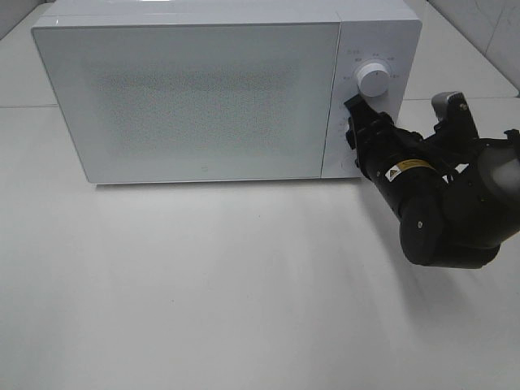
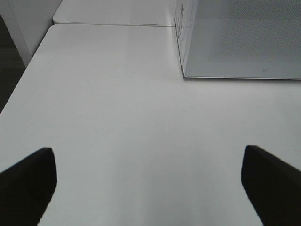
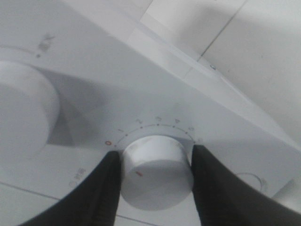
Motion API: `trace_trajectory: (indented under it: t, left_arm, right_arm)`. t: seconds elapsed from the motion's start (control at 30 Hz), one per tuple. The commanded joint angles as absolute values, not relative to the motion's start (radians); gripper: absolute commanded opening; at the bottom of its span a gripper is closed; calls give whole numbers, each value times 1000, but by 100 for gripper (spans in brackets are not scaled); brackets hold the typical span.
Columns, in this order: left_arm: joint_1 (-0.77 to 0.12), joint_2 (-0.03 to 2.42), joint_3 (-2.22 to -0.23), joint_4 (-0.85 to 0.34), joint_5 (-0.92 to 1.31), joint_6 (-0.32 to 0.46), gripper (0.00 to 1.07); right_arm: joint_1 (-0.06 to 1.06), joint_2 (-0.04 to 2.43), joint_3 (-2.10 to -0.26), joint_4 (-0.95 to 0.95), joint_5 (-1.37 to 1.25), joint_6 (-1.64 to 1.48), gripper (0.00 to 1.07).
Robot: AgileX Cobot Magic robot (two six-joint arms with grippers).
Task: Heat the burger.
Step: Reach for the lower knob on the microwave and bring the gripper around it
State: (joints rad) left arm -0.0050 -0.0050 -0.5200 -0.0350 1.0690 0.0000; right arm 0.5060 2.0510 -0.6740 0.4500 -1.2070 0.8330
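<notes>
Contact is made on the microwave (image 1: 195,97): the right gripper (image 3: 155,155), partly closed, pinches the lower dial (image 3: 157,181) on its control panel. The left gripper (image 2: 148,160) hangs wide open and empty over the tabletop (image 1: 203,284) in front of the microwave. The microwave door (image 1: 187,49) is shut and the burger shows nowhere, so it is presumably inside. Loading looks done; setting the timer seems to remain.

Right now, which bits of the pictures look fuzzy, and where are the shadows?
Right wrist view: the right gripper's fingers and the other knob look soft, while the held knob is a bit clearer. Left wrist view: the left gripper's fingers are dark blurs. Exterior high view: the microwave drops a faint shadow on the table.
</notes>
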Motion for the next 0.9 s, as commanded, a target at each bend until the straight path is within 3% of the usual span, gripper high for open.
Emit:
trace_trajectory:
  t: [0.03, 0.43, 0.9]
  left_arm:
    - [-3, -21, -517, -35, 1072, 0, 101]
    - [-3, -21, -517, -35, 1072, 0, 101]
    - [-3, -21, -517, -35, 1072, 0, 101]
  right_arm:
    - [506, 2046, -686, 399, -1238, 1046, 26]
    - [506, 2046, -686, 375, -1238, 1711, 29]
    - [506, 2046, -686, 367, -1246, 1848, 32]
